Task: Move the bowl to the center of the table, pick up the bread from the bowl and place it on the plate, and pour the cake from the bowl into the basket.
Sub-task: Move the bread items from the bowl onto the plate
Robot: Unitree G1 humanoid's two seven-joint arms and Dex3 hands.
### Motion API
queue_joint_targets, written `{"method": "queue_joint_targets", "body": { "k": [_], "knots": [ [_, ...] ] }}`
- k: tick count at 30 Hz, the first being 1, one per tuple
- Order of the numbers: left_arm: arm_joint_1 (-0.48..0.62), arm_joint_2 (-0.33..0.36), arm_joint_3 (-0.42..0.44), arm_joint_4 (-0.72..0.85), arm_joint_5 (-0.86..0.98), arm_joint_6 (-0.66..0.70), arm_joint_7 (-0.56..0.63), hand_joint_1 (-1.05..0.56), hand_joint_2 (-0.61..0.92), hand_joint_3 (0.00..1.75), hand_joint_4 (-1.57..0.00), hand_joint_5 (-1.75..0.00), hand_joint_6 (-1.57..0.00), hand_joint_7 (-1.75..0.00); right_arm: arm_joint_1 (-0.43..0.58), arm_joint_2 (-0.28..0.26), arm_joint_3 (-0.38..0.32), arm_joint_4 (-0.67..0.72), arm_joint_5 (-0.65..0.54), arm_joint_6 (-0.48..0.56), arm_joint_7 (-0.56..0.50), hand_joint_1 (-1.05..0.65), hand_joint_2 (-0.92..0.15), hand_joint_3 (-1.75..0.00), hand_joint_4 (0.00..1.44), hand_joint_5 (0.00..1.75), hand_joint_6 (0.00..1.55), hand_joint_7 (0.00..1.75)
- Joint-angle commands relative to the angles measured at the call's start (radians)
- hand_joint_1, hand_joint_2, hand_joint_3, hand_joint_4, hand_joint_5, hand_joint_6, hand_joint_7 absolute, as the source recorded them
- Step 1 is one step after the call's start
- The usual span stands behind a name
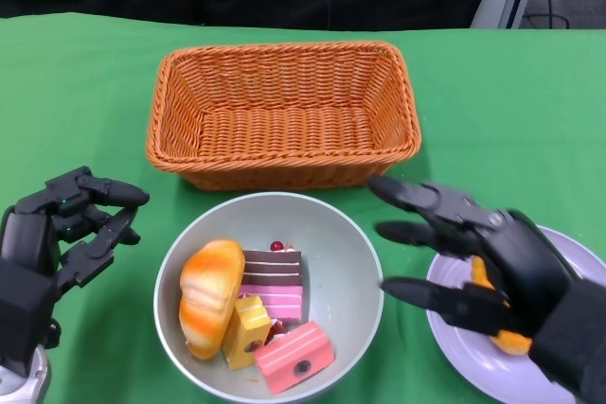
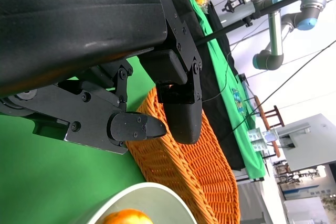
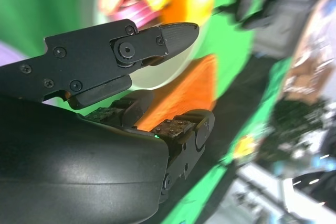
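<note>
From my feed the bowl (image 1: 355, 262) sits mid-table, just near of the basket (image 1: 282, 111), bread (image 1: 208, 295) and cake (image 1: 275, 286) inside. Right hand (image 1: 473, 257) hovers spread over the plate (image 1: 578, 253); left hand (image 1: 66, 229) empty, fingers nearly closed.

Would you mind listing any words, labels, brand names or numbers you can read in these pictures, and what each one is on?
None can be read.
The basket, bowl, plate, bread and cake pieces carry no writing.
Neither the left hand nor the right hand shows a label.
Background equipment in the left wrist view is too small and blurred to read.
</note>
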Motion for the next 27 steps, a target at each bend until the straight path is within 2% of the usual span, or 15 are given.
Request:
{"method": "queue_joint_targets", "body": {
  "k": [1,7,14,15,17,22,27],
  "knots": [
    [0.003,0.005,0.004,-0.005,0.002,-0.007,0.017,-0.12,0.92,0.34,-0.84,-1.21,-0.92,-0.82,-0.032,0.007,0.017,-0.022,0.017,0.031,0.030,-0.58,-0.92,-0.09,0.64,0.14,0.51,0.06],
    [0.006,0.004,0.003,-0.010,0.000,-0.004,0.014,-0.13,0.92,0.34,-0.84,-1.20,-0.91,-0.83,-0.138,0.023,0.114,0.048,-0.098,-0.034,0.038,-0.58,-0.92,-0.04,0.71,0.13,0.58,0.05],
    [0.023,0.003,-0.008,-0.049,0.032,0.018,0.049,-0.17,0.92,0.31,-0.84,-1.21,-0.90,-0.85,-0.252,0.059,0.235,0.224,-0.257,-0.200,0.010,-0.65,-0.92,-0.05,0.79,0.12,0.61,0.04],
    [0.024,0.001,-0.009,-0.052,0.036,0.018,0.053,-0.16,0.91,0.28,-0.79,-1.51,-0.87,-0.92,-0.269,0.063,0.249,0.255,-0.274,-0.225,0.008,-0.65,-0.92,-0.05,0.80,0.13,0.61,0.03],
    [0.024,-0.006,-0.010,-0.056,0.028,0.019,0.047,-0.16,0.89,0.23,-0.77,-1.70,-0.82,-1.02,-0.297,0.067,0.267,0.316,-0.306,-0.285,-0.005,-0.63,-0.92,-0.04,0.82,0.13,0.62,0.03],
    [0.022,-0.010,-0.012,-0.051,0.007,0.018,0.024,-0.18,0.89,0.19,-0.73,-1.73,-0.79,-1.05,-0.331,0.082,0.275,0.414,-0.348,-0.353,-0.028,-0.61,-0.91,-0.02,0.82,0.11,0.65,0.03],
    [0.021,-0.009,-0.013,-0.050,0.003,0.017,0.020,-0.19,0.90,0.17,-0.72,-1.74,-0.79,-1.05,-0.338,0.088,0.271,0.438,-0.356,-0.375,-0.034,-0.61,-0.91,-0.01,0.82,0.10,0.67,0.02]
  ]
}}
